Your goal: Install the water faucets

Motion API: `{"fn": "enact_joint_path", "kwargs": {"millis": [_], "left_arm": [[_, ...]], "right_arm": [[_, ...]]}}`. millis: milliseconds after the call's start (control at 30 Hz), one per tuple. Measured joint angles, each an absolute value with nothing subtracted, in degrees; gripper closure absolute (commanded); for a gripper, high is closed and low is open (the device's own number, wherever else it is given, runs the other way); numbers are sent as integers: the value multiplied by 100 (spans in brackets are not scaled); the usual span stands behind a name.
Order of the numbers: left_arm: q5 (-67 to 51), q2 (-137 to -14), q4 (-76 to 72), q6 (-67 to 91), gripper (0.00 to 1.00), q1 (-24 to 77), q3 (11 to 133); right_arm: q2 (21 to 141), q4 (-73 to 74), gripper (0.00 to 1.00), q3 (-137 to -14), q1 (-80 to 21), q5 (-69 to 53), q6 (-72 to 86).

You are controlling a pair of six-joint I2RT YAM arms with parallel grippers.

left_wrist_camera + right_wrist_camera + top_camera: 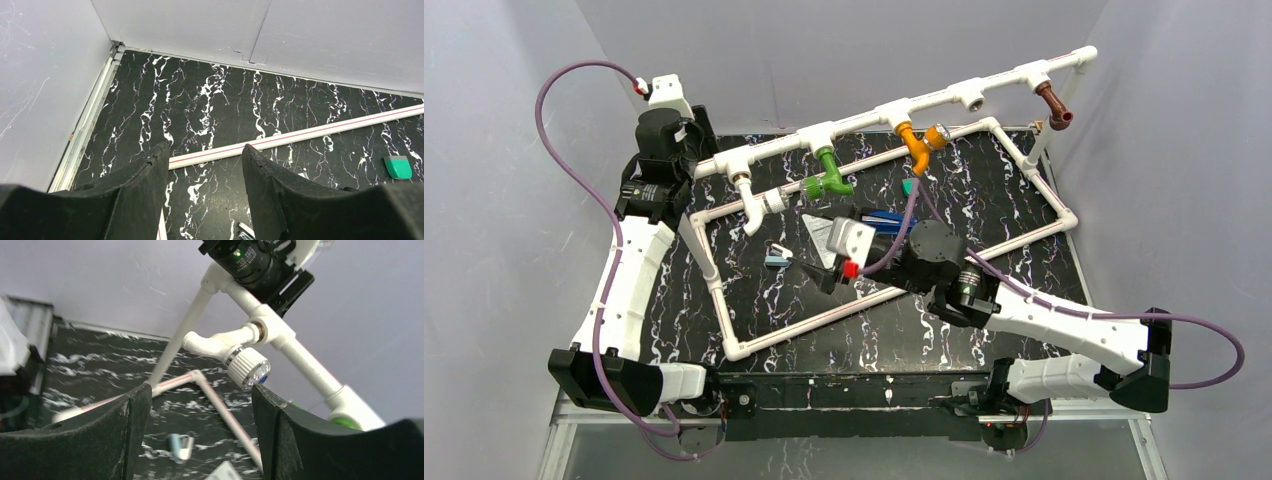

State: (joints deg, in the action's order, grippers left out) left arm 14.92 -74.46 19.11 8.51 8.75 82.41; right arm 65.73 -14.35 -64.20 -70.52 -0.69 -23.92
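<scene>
Right claw point(200, 390) apart, empty | white faucet point(225, 346) just ahead, above gap, knob facing claw | right arm nearer

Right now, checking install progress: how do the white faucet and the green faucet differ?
The white faucet hangs from the leftmost tee; the green faucet from the next one. The white faucet's knob is white with a chrome ring, the green faucet's is green. Both sit in the pipe frame.

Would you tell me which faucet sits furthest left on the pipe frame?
The white faucet, left of the green faucet, orange faucet and brown faucet.
</scene>
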Motion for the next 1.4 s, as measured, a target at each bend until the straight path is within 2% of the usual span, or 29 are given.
{"fn": "enact_joint_path", "kwargs": {"millis": [333,800,1200,1400], "left_arm": [[1619,-7450,1944,784,47,930,8250],[1678,-7452,1946,749,47,956,8250],[1695,-7450,1946,744,47,963,8250],[1699,-7450,1946,744,47,967,8250]], "right_arm": [[7030,-1367,19,-6554,-7116,-246,-5837],[8128,-2222,22,-6667,-7581,779,-9297],[8899,-2609,38,-7170,-7686,1525,-10099],[8997,-2674,56,-7317,-7686,1702,-10064]]}}
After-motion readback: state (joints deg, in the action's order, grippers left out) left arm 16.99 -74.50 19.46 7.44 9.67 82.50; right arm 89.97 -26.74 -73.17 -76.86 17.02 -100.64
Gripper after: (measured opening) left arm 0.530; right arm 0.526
